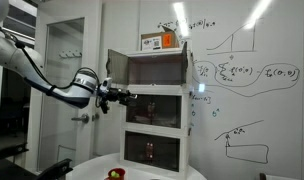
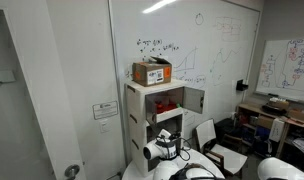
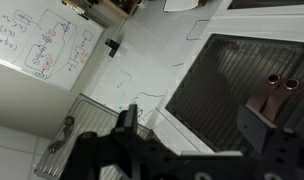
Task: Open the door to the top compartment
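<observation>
- i see the gripper [image 1: 125,96] at the end of the panda arm [image 1: 52,80], hovering just beside the left edge of the white cabinet [image 1: 157,130], at about the level of the shelf under the top compartment.
- in the wrist view the fingers [image 3: 255,125] are spread apart with nothing between them, so the grip is released.
- the top compartment door [image 1: 114,65] stands open, swung out from the cabinet's side; the gripper sits just below it and i can't tell if they touch.
- in an exterior view the same door [image 2: 195,100] hangs out to the side, and the top compartment [image 2: 164,102] shows something red inside.
- a cardboard box [image 1: 160,41] rests on top of the cabinet.
- the two lower doors look closed.
- behind the cabinet, a whiteboard wall [image 1: 247,75] is covered in handwritten formulas and sketches.
- a small red object [image 1: 116,174] lies on the round table [image 1: 162,172] in the foreground.
</observation>
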Available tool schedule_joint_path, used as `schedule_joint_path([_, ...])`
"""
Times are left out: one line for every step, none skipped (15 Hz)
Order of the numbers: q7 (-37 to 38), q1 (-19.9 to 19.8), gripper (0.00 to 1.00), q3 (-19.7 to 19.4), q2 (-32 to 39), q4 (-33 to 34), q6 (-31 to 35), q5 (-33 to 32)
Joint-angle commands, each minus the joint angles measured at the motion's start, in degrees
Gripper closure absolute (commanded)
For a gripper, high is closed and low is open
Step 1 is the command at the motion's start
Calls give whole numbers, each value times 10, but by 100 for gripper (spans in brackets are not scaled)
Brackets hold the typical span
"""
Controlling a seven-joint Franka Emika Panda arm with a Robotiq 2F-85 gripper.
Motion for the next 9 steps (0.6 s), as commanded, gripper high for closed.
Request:
schedule_joint_path([32,-23,0,14,-5,16,10,-46])
schedule_joint_path([49,-30,0,16,-8,22,7,-65])
schedule_joint_path([69,-39,0,18,-7,28,4,-88])
schedule_joint_path([92,-52,0,19,-7,38,2,-113])
schedule_joint_path([111,-64,0,20,-7,47,2,-132])
schedule_joint_path([129,-79,0,21,-7,59,1,-153])
schedule_joint_path([147,-94,0,22,-7,71,4,-172])
schedule_joint_path([165,-109,0,23,-7,87,4,-192])
schedule_joint_path([184,-124,0,25,-7,102,2,-212])
